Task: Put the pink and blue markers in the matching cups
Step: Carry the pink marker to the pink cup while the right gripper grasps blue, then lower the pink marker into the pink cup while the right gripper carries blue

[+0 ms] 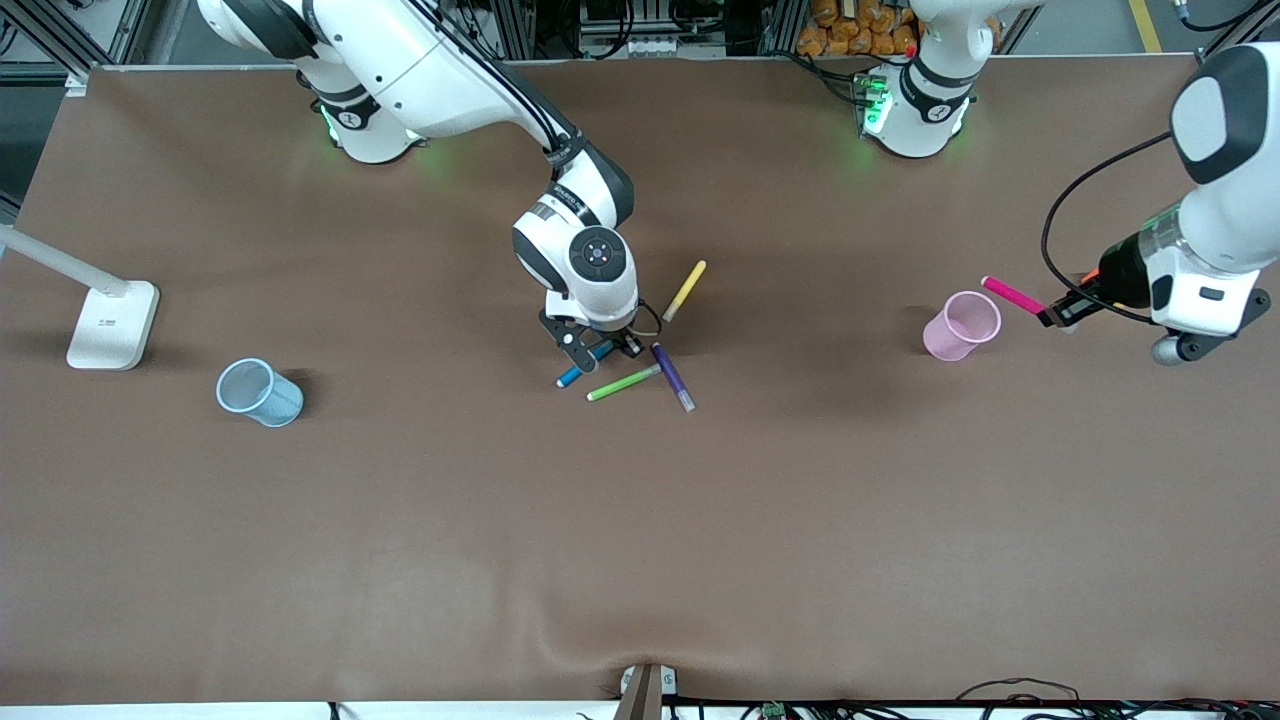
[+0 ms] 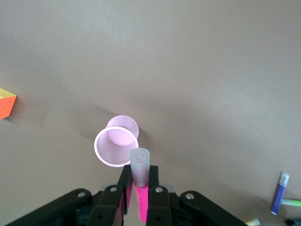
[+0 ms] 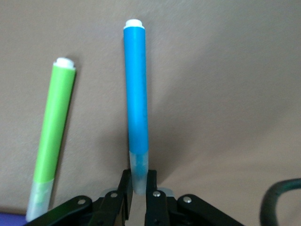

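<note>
Farther from me lies the purple pen (image 1: 673, 377), then the green pen (image 1: 623, 383) beside the blue marker (image 1: 584, 365) — my right gripper (image 1: 601, 350) pinches its pale cap end on the table. The blue cup (image 1: 260, 392) stands toward the right arm's end, its inside unclear. My left gripper (image 1: 1051, 316) clamps the pink marker (image 1: 1012, 295) just beside the pink cup (image 1: 962, 325) — empty. The yellow pen (image 1: 685, 290) lies nearest.

Premises: a robotics laboratory or test cell. Two white industrial arms (image 1: 440, 70) are bolted at one edge of a wide desk (image 1: 640, 520) covered in a brown mat, their bases showing green status lights. Aluminium framing (image 1: 560, 25) and bundled cabling stand just past that edge. Loose cables (image 1: 1010, 690) trail along the near edge. A white lamp base (image 1: 112, 325) sits toward the right arm's end.
</note>
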You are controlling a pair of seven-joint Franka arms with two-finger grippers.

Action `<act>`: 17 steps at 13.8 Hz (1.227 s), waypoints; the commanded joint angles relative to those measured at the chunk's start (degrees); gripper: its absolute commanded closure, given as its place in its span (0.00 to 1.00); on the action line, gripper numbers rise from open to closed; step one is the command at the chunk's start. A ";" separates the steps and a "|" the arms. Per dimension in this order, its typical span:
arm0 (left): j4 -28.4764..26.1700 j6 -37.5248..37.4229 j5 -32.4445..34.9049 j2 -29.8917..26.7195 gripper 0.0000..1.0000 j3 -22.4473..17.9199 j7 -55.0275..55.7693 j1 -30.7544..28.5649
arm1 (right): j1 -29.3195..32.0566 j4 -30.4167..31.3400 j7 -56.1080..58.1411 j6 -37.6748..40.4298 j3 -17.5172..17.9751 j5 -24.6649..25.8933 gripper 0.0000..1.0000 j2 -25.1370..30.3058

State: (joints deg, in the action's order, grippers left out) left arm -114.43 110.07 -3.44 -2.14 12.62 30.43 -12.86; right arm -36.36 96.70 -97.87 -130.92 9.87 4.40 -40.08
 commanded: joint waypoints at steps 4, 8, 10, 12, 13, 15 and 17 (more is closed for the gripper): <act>-13.52 13.83 1.85 -5.41 1.00 0.30 -0.81 -1.64 | 4.62 -2.39 5.22 16.29 0.59 0.61 1.00 7.11; -21.34 22.62 2.21 -7.08 1.00 0.30 -0.81 -1.64 | 9.36 -2.74 14.26 24.20 0.59 -4.03 1.00 11.95; -25.21 28.50 2.21 -6.91 1.00 0.39 -0.81 -2.60 | 12.52 -4.05 19.80 29.47 0.50 -6.59 1.00 13.80; -27.68 33.17 2.29 -6.30 1.00 0.57 -0.82 -3.22 | 16.03 -5.72 25.59 36.23 0.50 -7.56 1.00 15.38; -27.95 33.80 2.29 -5.86 1.00 0.57 -0.90 -3.22 | 17.88 -6.25 28.93 39.13 0.41 -7.82 1.00 16.34; -28.30 33.89 2.29 -5.68 1.00 0.57 -0.82 -3.22 | 22.09 -6.35 36.49 44.32 0.06 -7.91 1.00 18.10; -28.83 33.98 2.29 -5.68 1.00 0.57 -0.82 -3.31 | 25.44 -6.26 42.56 47.15 -0.03 -8.00 1.00 19.42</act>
State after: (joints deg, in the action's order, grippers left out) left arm -141.79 142.93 -2.17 -6.55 12.66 30.13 -15.40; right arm -14.15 89.72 -60.47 -85.91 9.24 -2.44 -22.49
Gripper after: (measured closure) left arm 0.828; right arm 0.846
